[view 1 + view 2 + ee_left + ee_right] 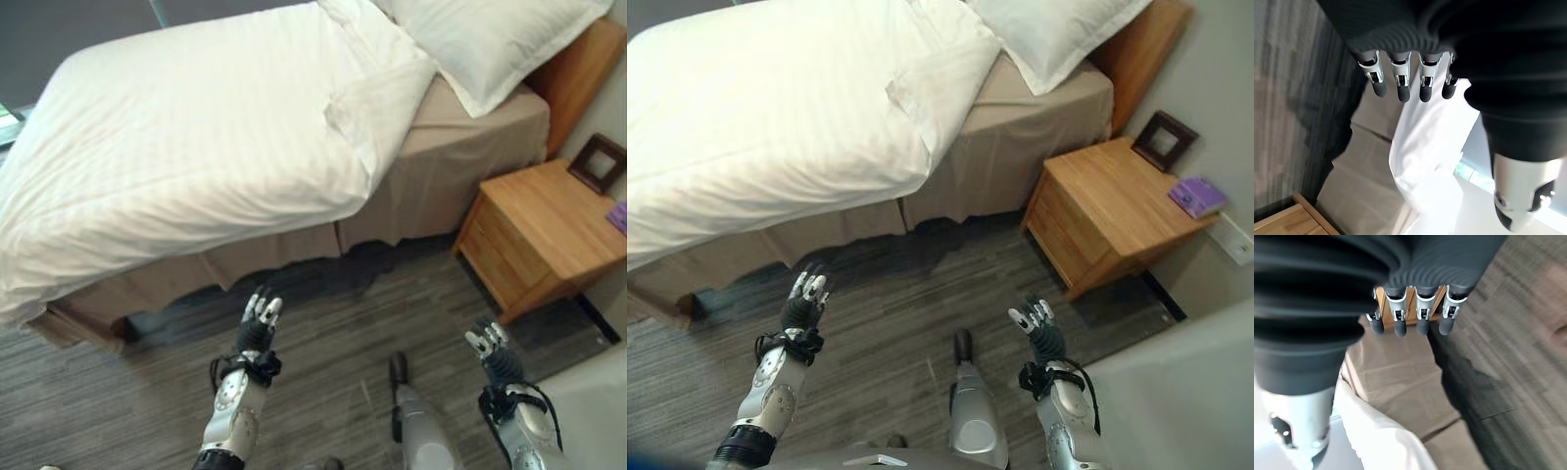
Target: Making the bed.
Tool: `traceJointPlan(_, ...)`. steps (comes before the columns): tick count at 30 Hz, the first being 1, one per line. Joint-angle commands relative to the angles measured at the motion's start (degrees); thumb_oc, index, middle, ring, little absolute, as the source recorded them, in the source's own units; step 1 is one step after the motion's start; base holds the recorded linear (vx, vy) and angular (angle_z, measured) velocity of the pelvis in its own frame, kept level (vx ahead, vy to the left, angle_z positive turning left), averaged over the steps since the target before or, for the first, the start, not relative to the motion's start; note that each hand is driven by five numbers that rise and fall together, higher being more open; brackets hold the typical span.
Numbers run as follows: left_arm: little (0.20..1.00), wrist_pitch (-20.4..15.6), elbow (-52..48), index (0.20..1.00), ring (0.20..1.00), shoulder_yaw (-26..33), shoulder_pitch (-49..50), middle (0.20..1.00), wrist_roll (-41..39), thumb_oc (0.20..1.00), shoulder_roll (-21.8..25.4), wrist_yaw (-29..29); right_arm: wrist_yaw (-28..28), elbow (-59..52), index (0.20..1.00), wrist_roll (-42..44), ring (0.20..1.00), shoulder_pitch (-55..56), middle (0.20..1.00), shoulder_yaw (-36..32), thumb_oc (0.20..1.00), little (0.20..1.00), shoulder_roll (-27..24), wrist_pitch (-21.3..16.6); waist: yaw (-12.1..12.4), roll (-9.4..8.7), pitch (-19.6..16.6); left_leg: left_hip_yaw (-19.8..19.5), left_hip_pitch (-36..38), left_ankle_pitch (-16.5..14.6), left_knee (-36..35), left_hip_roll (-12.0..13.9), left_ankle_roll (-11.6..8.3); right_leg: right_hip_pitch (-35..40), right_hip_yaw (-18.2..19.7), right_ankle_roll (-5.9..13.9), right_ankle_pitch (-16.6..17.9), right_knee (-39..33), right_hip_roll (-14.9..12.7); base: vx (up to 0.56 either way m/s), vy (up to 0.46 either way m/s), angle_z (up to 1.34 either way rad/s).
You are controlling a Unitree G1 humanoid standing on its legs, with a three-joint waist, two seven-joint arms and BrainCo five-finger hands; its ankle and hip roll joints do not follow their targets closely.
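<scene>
A bed with a tan skirt stands on a grey wood-grain floor, seen from above by a robot standing at its side. A white duvet covers most of the mattress and hangs over the near side edge. Near the head end, one corner of the duvet is folded back on itself, leaving a strip of tan sheet bare below a white pillow. That folded corner and bare strip look like the part left to straighten, which would explain why the robot faces this side of the bed.

The left robot hand is raised over the floor just short of the bed's near edge, below the hanging duvet. Its fingers are straight and relaxed, grasping nothing. The right robot hand is raised over the floor near the head end, beside the front corner of a wooden nightstand. Its fingers are also loosely extended and empty. Both hands appear held ready, palms toward the bed, as if to reach for the cover.

The duvet lies ahead of and above both hands, apart from them; the left hand is nearer to its hanging edge. The folded corner sits farther in, between the two hands' lines of reach. A dark picture frame and a purple object rest on the nightstand.
</scene>
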Motion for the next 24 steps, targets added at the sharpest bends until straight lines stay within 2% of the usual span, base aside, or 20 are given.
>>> traceJointPlan(1,1.0,-2.13,-4.14,1.0,1.0,1.71,-3.48,1.0,-1.23,1.0,1.77,-0.78,0.2,-3.44,1.0,-0.04,1.0,-7.35,1.0,2.08,1.0,1.0,-2.95,-2.92,-1.84,-2.16,0.17,-0.55,0.79,30.68,26.99,4.87,-5.74,-0.76,2.06,-2.8,4.41,-0.52,0.19,0.59,-0.444,0.05)
traceJointPlan(2,1.0,-1.83,-4.04,1.0,1.0,1.88,-3.46,1.0,-2.39,1.0,1.5,-1.06,0.29,-3.37,1.0,1.66,1.0,-8.4,1.0,2.45,1.0,1.0,-3.27,-3.3,-0.54,-3.74,0.94,-2.42,-5.1,31.64,37.36,3.63,-4.97,1.66,2.93,-4.26,3.71,-0.89,0.0,0.57,-0.445,0.08)
traceJointPlan(4,1.0,-2.53,-3.47,1.0,1.0,2.61,-2.81,1.0,-3.34,1.0,1.65,-0.54,0.39,-3.91,1.0,4.57,1.0,-10.9,1.0,3.45,1.0,1.0,-4.02,-4.02,3.88,-7.33,3.84,-5.76,-14.28,29.91,54.81,0.99,-2.17,7.3,6.53,-7.16,2.34,-2.66,1.19,0.56,-0.409,-0.31)
traceJointPlan(5,1.0,-2.41,-2.84,1.0,1.0,2.56,-2.75,1.0,-3.97,1.0,1.57,-0.13,-0.52,-4.14,1.0,4.71,1.0,-11.23,1.0,3.02,1.0,1.0,-4.28,-3.85,5.31,-8.67,4.74,-6.75,-19.86,26.69,60.46,-0.03,-0.52,9.41,7.62,-7.53,2.18,-3.9,1.1,0.33,-0.246,-0.81)
traceJointPlan(6,1.0,-2.41,-2.84,1.0,1.0,2.56,-2.74,1.0,-3.97,1.0,1.57,-0.14,-0.52,-4.14,1.0,4.71,1.0,-11.23,1.0,3.02,1.0,1.0,-4.28,-3.85,5.27,-8.67,4.7,-6.78,-19.92,26.7,60.48,-0.05,-0.53,9.37,7.6,-7.53,2.18,-3.9,1.09,0.29,-0.146,-1.15)
traceJointPlan(7,1.0,-2.52,-1.98,1.0,1.0,3.41,-2.29,1.0,-5.35,1.0,0.93,0.32,-1.15,-4.6,1.0,5.23,1.0,-11.99,1.0,3.13,1.0,1.0,-4.15,-4.06,6.87,-9.23,5.14,-7.25,-24.53,23.98,61.06,-0.81,0.12,11.47,8.99,-7.72,1.75,-5.01,1.59,0.45,-0.075,-0.98)
traceJointPlan(8,1.0,-2.08,-1.37,1.0,1.0,4.27,-1.0,1.0,-5.8,1.0,0.56,0.54,-0.57,-5.6,1.0,7.18,1.0,-12.48,1.0,3.23,1.0,1.0,-3.97,-4.24,8.78,-9.77,5.34,-7.4,-30.75,22.09,58.45,-2.55,0.19,13.76,12.03,-7.61,1.47,-5.81,2.49,0.65,-0.065,-0.59)
traceJointPlan(9,1.0,-2.22,-0.38,1.0,1.0,4.67,-0.65,1.0,-4.86,1.0,0.92,0.68,0.28,-6.45,1.0,7.19,1.0,-12.62,1.0,3.53,1.0,1.0,-3.93,-4.39,9.42,-9.77,4.8,-6.98,-31.23,22.71,48.73,-3.08,0.27,14.9,13.29,-7.21,1.2,-6.18,2.95,0.66,-0.001,-0.34)
traceJointPlan(10,1.0,-2.67,-0.22,1.0,1.0,5.42,-0.16,1.0,-4.05,1.0,1.49,0.84,1.19,-7.02,1.0,6.64,1.0,-12.33,1.0,3.68,1.0,1.0,-4.24,-4.29,9.85,-9.38,4.57,-6.36,-30.25,23.34,42.21,-1.53,-0.44,16.56,13.65,-6.86,0.7,-6.58,3.4,0.63,0.075,-0.45)
traceJointPlan(11,1.0,-2.82,-0.13,1.0,1.0,6.21,-0.06,1.0,-2.9,1.0,2.54,1.0,1.82,-7.31,1.0,5.52,1.0,-12.01,1.0,3.7,1.0,1.0,-4.68,-4.57,9.99,-8.23,4.18,-2.78,-26.52,24.81,23.75,0.64,-0.64,18.04,13.45,-6.3,-0.49,-7.2,4.38,0.59,0.106,-1.03)
traceJointPlan(13,1.0,-3.26,-0.68,1.0,1.0,7.39,0.85,1.0,-1.98,1.0,3.68,0.9,1.73,-7.06,1.0,3.32,1.0,-11.46,1.0,4.3,1.0,1.0,-5.01,-4.04,10.52,-7.22,3.25,-0.65,-21.24,25.1,9.3,-0.02,-0.3,19.29,13.71,-4.94,-1.55,-7.04,5.02,0.56,0.154,-1.01)
traceJointPlan(15,1.0,-3.81,-1.81,1.0,1.0,8.5,1.29,1.0,-0.91,1.0,3.94,0.8,2.58,-6.69,1.0,0.68,1.0,-10.59,1.0,4.41,1.0,1.0,-5.14,-3.31,10.53,-5.72,1.28,0.96,-18.71,24.73,-2.78,-3.21,-0.2,22.21,14.34,-4.26,-2.45,-7.51,7.12,0.59,0.116,-0.55)
traceJointPlan(16,1.0,-3.95,-1.53,1.0,1.0,8.57,0.65,1.0,-0.24,1.0,4.09,0.98,2.59,-6.75,1.0,0.03,1.0,-10.05,1.0,4.12,1.0,1.0,-5.06,-3.17,10.35,-5.4,0.88,2.89,-16.33,25.05,-4.45,-3.74,-0.14,24.05,14.28,-4.15,-3.18,-7.66,7.4,0.37,0.046,-0.58)
traceJointPlan(17,1.0,-3.95,-1.53,1.0,1.0,8.57,0.65,1.0,-0.24,1.0,4.09,0.98,2.59,-6.75,1.0,0.03,1.0,-10.05,1.0,4.12,1.0,1.0,-5.06,-3.17,10.35,-5.4,0.88,2.89,-16.33,25.05,-4.45,-3.74,-0.14,24.05,14.28,-4.15,-3.18,-7.66,7.4,0.44,0.094,-0.53)
traceJointPlan(19,1.0,-4.66,-3.22,1.0,1.0,9.64,-0.2,1.0,-0.03,1.0,4.61,0.88,3.27,-6.81,1.0,-0.72,1.0,-8.3,1.0,3.66,1.0,1.0,-4.08,-2.79,9.36,-5.22,-0.46,2.35,-11.44,22.12,-6.48,-5.15,2.12,24.08,13.84,-3.36,-4.51,-3.37,6.65,0.46,0.124,-0.42)
traceJointPlan(20,1.0,-4.72,-4.16,1.0,1.0,9.94,-0.49,1.0,-0.37,1.0,4.42,0.93,3.34,-6.7,1.0,-0.64,1.0,-8.08,1.0,3.46,1.0,1.0,-3.8,-2.72,9.23,-5.16,-0.97,2.84,-10.01,21.04,-8.13,-5.38,2.83,22.97,13.8,-2.41,-3.62,0.22,6.65,0.31,0.092,-0.31)
traceJointPlan(21,1.0,-4.86,-4.63,1.0,1.0,10.11,-0.95,1.0,-0.11,1.0,4.44,1.33,3.6,-6.54,1.0,-0.92,1.0,-8.11,1.0,3.68,1.0,1.0,-3.31,-2.69,9.32,-5.13,-0.9,3.9,-8.45,19.85,-9.16,-5.61,3.88,20.52,13.77,-0.23,-1.89,7.09,6.44,0.26,0.098,-0.38)
traceJointPlan(22,1.0,-5.23,-5.83,1.0,1.0,10.62,-1.6,1.0,0.14,1.0,4.97,2.33,3.41,-6.56,1.0,-1.19,1.0,-9.3,1.0,4.3,1.0,1.0,-2.69,-2.57,9.2,-4.57,0.25,4.92,-6.88,18.48,-9.31,-5.57,5.02,15.82,12.13,2.76,1.55,15.68,5.05,0.16,0.09,-0.31)
traceJointPlan(23,1.0,-5.36,-6.66,1.0,1.0,10.38,-2.1,1.0,-0.02,1.0,5.42,2.41,3.78,-6.4,1.0,-1.01,1.0,-9.99,1.0,4.65,1.0,1.0,-2.28,-2.49,8.63,-3.6,1.1,4.85,-6.09,18.18,-9.52,-4.69,5.08,11.51,12.16,4.6,3.35,21.38,5.49,0.13,0.089,-0.63)
traceJointPlan(24,1.0,-5.41,-6.87,1.0,1.0,10.03,-2.87,1.0,0.64,1.0,6.02,2.63,3.77,-6.37,1.0,-1.01,1.0,-10.45,1.0,4.96,1.0,1.0,-1.74,-2.7,8.07,-3.16,1.74,4.86,-5.41,17.89,-9.73,-4.53,5.24,9.08,11.89,5.52,3.3,24.87,4.43,0.14,0.067,-0.42)
